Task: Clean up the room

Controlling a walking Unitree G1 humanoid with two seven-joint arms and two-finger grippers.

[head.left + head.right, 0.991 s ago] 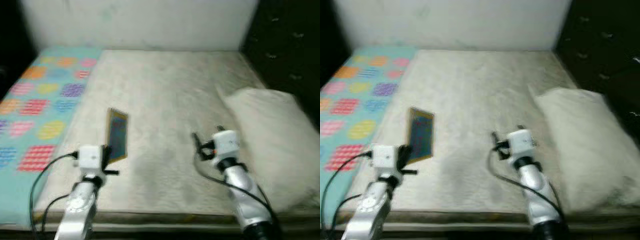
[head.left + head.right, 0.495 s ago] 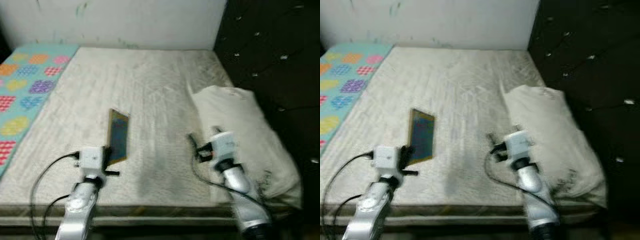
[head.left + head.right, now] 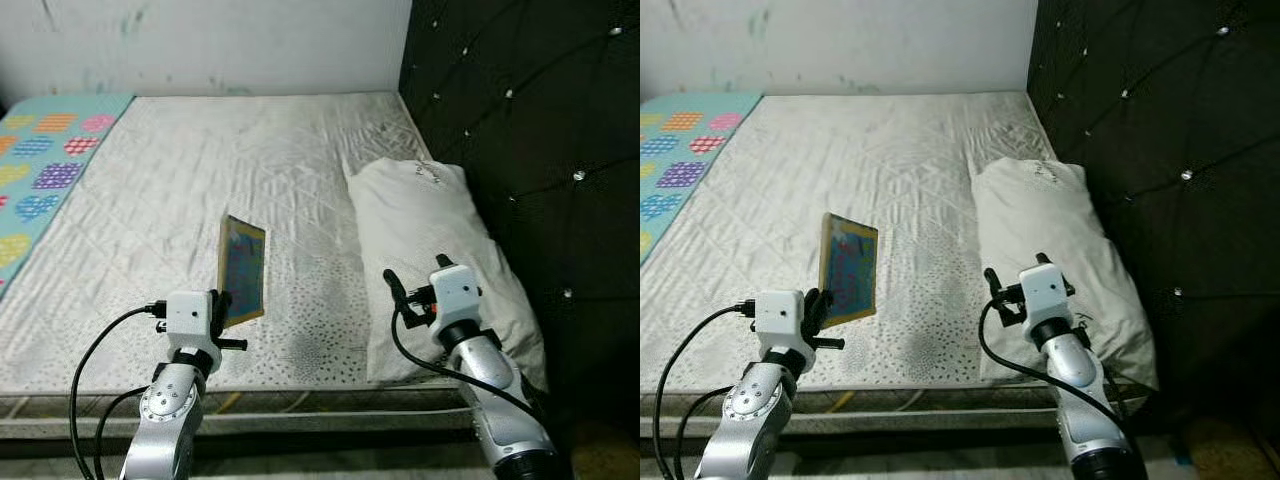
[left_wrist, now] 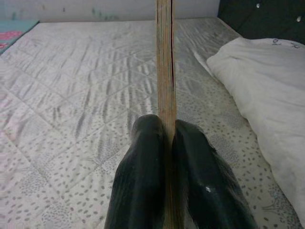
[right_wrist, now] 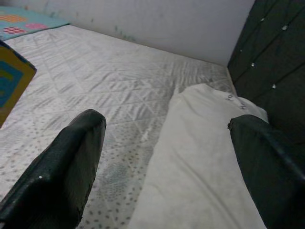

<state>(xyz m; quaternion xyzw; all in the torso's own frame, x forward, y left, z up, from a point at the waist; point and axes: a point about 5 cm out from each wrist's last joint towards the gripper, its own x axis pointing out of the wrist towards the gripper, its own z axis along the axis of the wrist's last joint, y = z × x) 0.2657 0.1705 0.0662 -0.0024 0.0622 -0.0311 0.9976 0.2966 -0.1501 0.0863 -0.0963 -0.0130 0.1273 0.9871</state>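
Above the mattress [image 3: 200, 180], left end effector [image 4: 167, 138] pinches a book [image 3: 241, 270]; right end effector [image 5: 162, 157] spread.

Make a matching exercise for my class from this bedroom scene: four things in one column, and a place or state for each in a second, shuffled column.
Column A
1. book
2. pillow
3. right claw
4. patterned blanket

Column B
a. open, above the pillow's edge
b. lying beside the dark headboard
c. clamped upright in the left claw
d. at the mattress's far left side

Pairs: 1-c, 2-b, 3-a, 4-d
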